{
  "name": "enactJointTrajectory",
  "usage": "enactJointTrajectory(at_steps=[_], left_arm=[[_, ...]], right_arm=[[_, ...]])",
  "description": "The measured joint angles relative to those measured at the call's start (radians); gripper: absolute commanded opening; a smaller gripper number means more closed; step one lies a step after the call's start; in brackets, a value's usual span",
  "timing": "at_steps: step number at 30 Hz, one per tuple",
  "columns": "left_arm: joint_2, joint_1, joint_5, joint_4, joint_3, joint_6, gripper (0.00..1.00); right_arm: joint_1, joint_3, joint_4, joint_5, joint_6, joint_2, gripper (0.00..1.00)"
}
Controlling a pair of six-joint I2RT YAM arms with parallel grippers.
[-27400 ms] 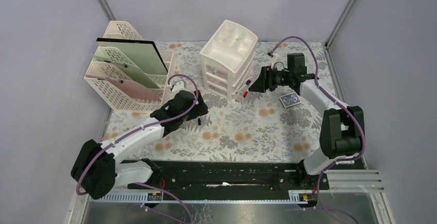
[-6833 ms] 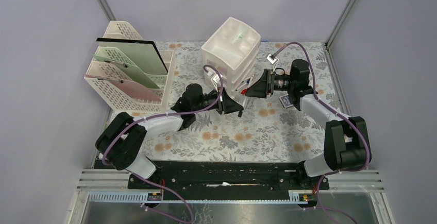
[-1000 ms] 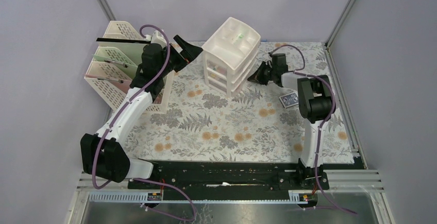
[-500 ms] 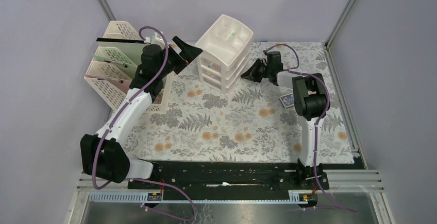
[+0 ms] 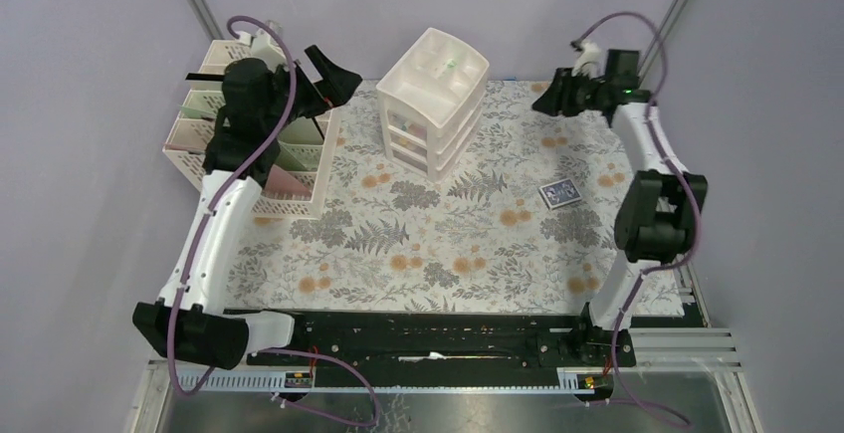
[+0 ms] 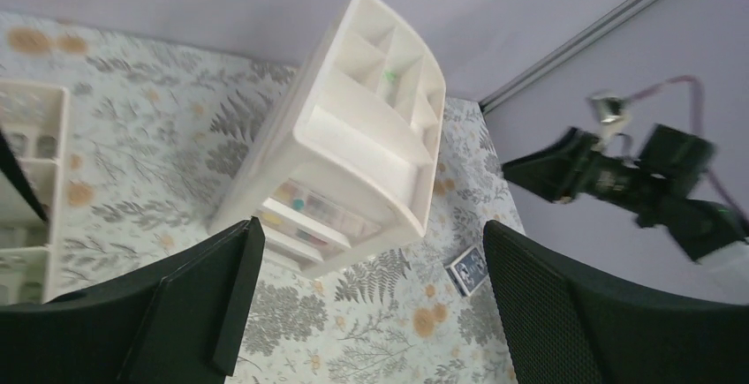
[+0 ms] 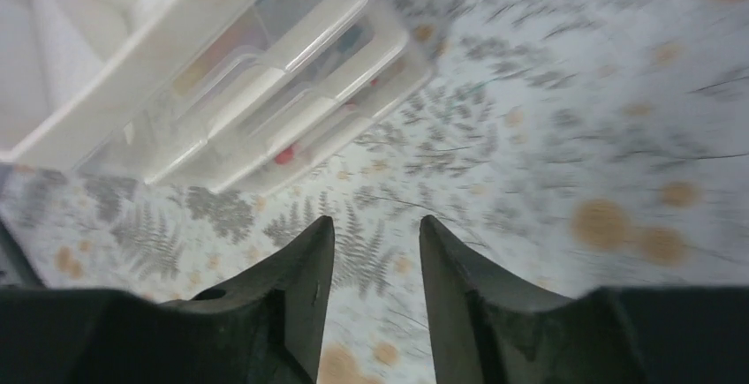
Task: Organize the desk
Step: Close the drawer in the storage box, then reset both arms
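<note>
The desk (image 5: 468,244) is filling mid-frame, its drawer unit (image 5: 432,95) and file rack (image 5: 249,144) sitting along the upper edge, likely freeing space. The left gripper (image 5: 336,77) is hovering upper left, spread wide; the right gripper (image 5: 545,103), upper right, narrowly parted; both empty.

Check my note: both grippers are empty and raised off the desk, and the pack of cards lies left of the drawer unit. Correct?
Not quite. The pack of cards lies right of the drawer unit, on the right arm's side, as the top view shows. The rest holds: left gripper and right gripper are empty and raised off the desk.
</note>
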Motion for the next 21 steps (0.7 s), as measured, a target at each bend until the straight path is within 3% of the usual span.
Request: enactJointTrajectory(at_steps=[3, 4, 5, 12, 21], left_arm=[[-0.029, 0.031, 0.016, -0.027, 0.041, 0.04, 0.99], [-0.037, 0.048, 0.029, -0.032, 0.053, 0.045, 0.99], [-0.038, 0.066, 0.045, -0.035, 0.063, 0.047, 0.99], [0.014, 0.193, 0.167, -0.097, 0.136, 0.027, 0.99], [0.039, 0.278, 0.213, -0.222, 0.3, 0.04, 0.99]], right_arm=[[-0.083, 0.081, -0.144, -0.01, -0.168, -0.099, 0.79], [-0.113, 0.108, -0.194, -0.01, -0.225, -0.142, 0.94], [-0.133, 0.126, -0.229, -0.009, -0.259, -0.178, 0.99], [-0.17, 0.201, -0.374, 0.047, -0.335, -0.414, 1.0], [-0.198, 0.346, -0.478, 0.159, -0.197, -0.478, 1.0]])
